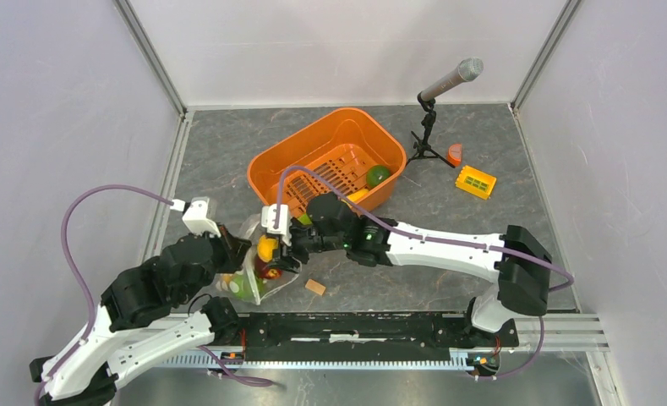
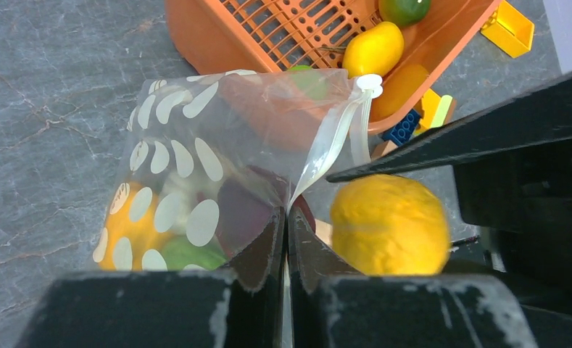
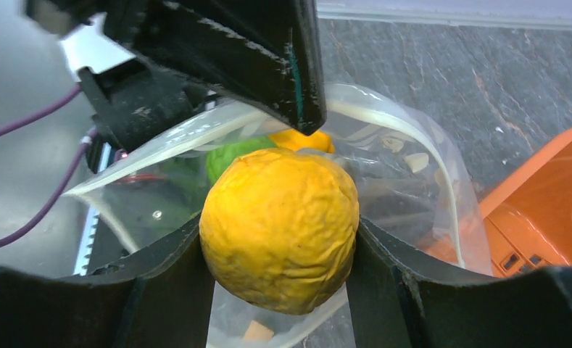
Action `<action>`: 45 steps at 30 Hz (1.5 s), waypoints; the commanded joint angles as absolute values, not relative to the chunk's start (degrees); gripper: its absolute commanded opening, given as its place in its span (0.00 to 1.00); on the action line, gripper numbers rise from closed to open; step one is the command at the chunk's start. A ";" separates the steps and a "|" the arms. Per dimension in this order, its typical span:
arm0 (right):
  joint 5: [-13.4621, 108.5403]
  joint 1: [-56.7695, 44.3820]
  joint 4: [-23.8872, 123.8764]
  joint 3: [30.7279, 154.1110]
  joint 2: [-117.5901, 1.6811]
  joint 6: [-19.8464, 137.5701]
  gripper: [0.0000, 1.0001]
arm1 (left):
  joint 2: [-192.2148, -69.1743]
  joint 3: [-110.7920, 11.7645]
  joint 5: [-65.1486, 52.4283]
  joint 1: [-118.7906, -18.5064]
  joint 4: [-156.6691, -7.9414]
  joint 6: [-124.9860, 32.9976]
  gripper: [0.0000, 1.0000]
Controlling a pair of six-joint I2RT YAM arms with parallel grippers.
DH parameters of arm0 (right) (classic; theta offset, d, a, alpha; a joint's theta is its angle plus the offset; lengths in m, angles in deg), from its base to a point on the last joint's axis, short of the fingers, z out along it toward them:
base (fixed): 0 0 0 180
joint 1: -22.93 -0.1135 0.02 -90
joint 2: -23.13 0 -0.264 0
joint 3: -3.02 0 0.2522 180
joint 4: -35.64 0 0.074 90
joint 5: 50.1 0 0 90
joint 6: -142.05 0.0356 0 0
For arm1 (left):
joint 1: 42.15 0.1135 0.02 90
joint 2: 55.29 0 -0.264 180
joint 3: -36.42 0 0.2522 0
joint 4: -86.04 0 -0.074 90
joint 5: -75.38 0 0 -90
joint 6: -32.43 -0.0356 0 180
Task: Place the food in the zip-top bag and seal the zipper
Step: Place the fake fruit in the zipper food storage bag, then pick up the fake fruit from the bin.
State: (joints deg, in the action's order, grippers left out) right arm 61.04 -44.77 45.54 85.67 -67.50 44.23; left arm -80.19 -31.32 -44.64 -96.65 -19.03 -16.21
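Note:
The clear polka-dot zip-top bag [image 2: 196, 159] is held up off the table, its mouth open [image 3: 406, 159]. My left gripper [image 2: 286, 225] is shut on the bag's mouth edge by the white zipper strip [image 2: 326, 145]. Green, orange and dark red food pieces [image 2: 188, 250] lie inside. My right gripper [image 3: 279, 239] is shut on a wrinkled yellow-orange round fruit [image 3: 279, 228] and holds it at the bag's open mouth. It also shows in the left wrist view [image 2: 390, 225] and the top view [image 1: 266, 248]. The bag in the top view [image 1: 249, 279] is partly hidden by both grippers.
The orange basket [image 1: 313, 148] stands behind the bag with a green fruit [image 1: 377, 175] and yellow pieces [image 2: 373, 49] inside. A small tan cube [image 1: 314, 287] lies on the table nearby. A microphone stand [image 1: 431, 127] and a yellow block [image 1: 475, 182] are at the back right.

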 commanded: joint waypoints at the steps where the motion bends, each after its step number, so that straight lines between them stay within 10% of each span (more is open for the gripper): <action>1: 48.34 -45.65 50.69 91.10 -70.32 43.18 0.20 | -81.08 -34.50 -43.08 -96.77 -21.08 -13.22 0.09; 8: 45.26 -45.62 54.91 97.98 -73.89 42.06 0.35 | -79.48 -36.88 -43.99 -96.81 -21.75 -12.85 0.08; 18: 58.91 -45.54 45.18 92.12 -68.30 43.77 0.86 | -78.55 -36.77 -46.88 -96.77 -20.33 -11.10 0.09; 26: 53.93 -45.18 43.00 87.32 -59.95 43.40 0.88 | -77.95 -35.82 -47.06 -96.77 -20.21 -10.73 0.09; 34: 8.27 -38.08 47.86 76.63 -52.53 67.11 0.95 | -75.97 -34.48 -47.53 -96.77 -19.56 -9.92 0.09; 45: 7.54 -22.56 49.02 70.04 -55.94 91.16 0.98 | -74.80 -34.67 -47.49 -96.81 -18.57 -9.87 0.08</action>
State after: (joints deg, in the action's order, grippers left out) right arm 12.59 -23.06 46.72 67.33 -52.90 81.04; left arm -75.95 -34.29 -46.04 -96.65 -17.05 -11.79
